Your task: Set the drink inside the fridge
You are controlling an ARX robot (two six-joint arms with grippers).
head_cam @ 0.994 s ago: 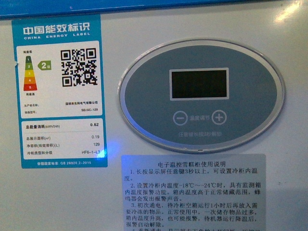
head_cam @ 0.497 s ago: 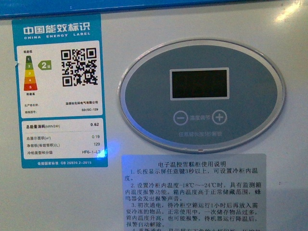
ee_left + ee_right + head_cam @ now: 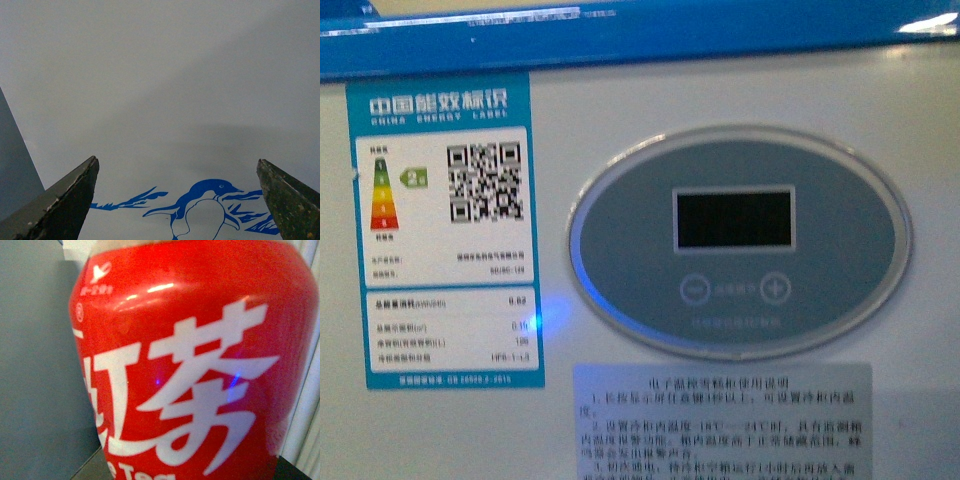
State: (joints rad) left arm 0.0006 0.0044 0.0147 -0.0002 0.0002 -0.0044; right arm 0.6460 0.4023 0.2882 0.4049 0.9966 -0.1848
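Observation:
The fridge fills the front view from close up: a white front wall (image 3: pixel 920 150), its blue top rim (image 3: pixel 640 40) and the oval grey control panel (image 3: pixel 740 240) with a dark display. Neither arm shows there. In the left wrist view my left gripper (image 3: pixel 176 160) stands open and holds nothing, its dark fingertips (image 3: pixel 75 195) wide apart, facing the fridge's blue penguin picture (image 3: pixel 200 210). A red drink can (image 3: pixel 190 355) with white characters crowds the right wrist view, and my right gripper (image 3: pixel 195 469) is shut on it, its fingers almost wholly hidden.
A blue energy label (image 3: pixel 450 230) and a grey instruction sticker (image 3: pixel 720 420) are stuck on the fridge front. A grey surface (image 3: pixel 35 365) stands behind the can, and a grey strip (image 3: pixel 12 170) shows beside the white wall in the left wrist view.
In the front view the control panel and labels have slid down and the blue rim now shows much more. The picture is slightly blurred.

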